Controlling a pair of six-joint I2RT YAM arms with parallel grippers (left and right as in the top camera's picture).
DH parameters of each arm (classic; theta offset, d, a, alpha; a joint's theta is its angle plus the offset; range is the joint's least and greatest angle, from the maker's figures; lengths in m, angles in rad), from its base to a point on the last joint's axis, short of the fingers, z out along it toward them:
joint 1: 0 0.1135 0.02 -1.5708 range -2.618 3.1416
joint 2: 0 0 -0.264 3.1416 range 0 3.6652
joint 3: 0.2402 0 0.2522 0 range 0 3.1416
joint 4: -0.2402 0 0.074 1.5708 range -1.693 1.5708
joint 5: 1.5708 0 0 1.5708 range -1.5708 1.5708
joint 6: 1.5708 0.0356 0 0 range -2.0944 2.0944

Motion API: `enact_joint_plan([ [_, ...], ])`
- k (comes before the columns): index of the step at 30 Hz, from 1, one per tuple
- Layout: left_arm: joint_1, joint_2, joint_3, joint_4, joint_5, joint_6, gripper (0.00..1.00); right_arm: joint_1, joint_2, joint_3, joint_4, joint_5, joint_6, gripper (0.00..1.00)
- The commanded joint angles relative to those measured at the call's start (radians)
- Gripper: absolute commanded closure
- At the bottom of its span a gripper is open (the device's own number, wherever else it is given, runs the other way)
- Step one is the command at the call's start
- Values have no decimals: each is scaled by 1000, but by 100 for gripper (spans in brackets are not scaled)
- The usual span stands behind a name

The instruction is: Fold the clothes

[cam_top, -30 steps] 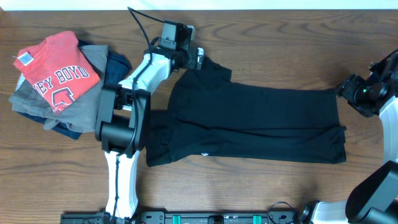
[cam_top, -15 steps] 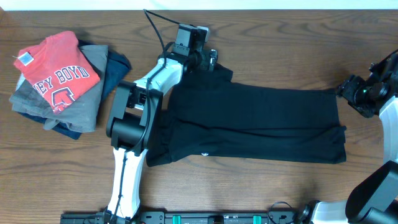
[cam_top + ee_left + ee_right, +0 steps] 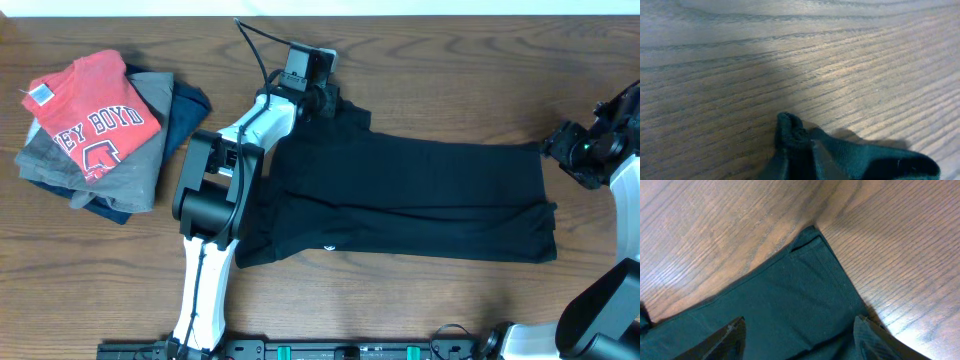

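The clothes, a black T-shirt (image 3: 420, 195), lie spread flat across the middle of the table, hem to the right. My left gripper (image 3: 325, 100) is at the far sleeve and is shut on a pinch of its black fabric (image 3: 790, 127), which bunches up between the jaws (image 3: 797, 150). My right gripper (image 3: 553, 145) hovers over the shirt's far right hem corner (image 3: 807, 245). It stands open, its two fingers (image 3: 732, 335) set wide apart above the cloth and nothing gripped between them (image 3: 800, 325).
A pile of folded garments sits at the far left: a red T-shirt with white lettering (image 3: 95, 125) on top of grey (image 3: 140, 170) and navy (image 3: 188, 108) pieces. Bare wooden table (image 3: 450, 60) surrounds the shirt. The left arm's body (image 3: 210, 195) overlaps the shirt's left edge.
My left gripper shifted a little to the right onto the sleeve and closed on the fabric. The right arm and the shirt's body have stayed put.
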Motion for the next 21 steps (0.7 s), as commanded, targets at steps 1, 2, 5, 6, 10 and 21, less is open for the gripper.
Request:
enact_joint_plan([
  [1,2,-75,17,-31,1,-35,93,18,31,-3,5,3,-18,36],
  [2,2,-97,17,-52,1,-39,93,18,38,-6,14,3,-18,36],
  [5,4,-160,17,-127,1,-46,93,22,78,-16,76,3,-17,35],
  [6,4,-181,17,-154,1,-46,93,25,97,-19,98,3,-17,34],
  [10,4,-236,17,-246,1,-45,93,50,193,-19,205,3,-18,32],
  [21,4,-249,17,-409,1,-44,93,71,394,-19,404,116,13,29],
])
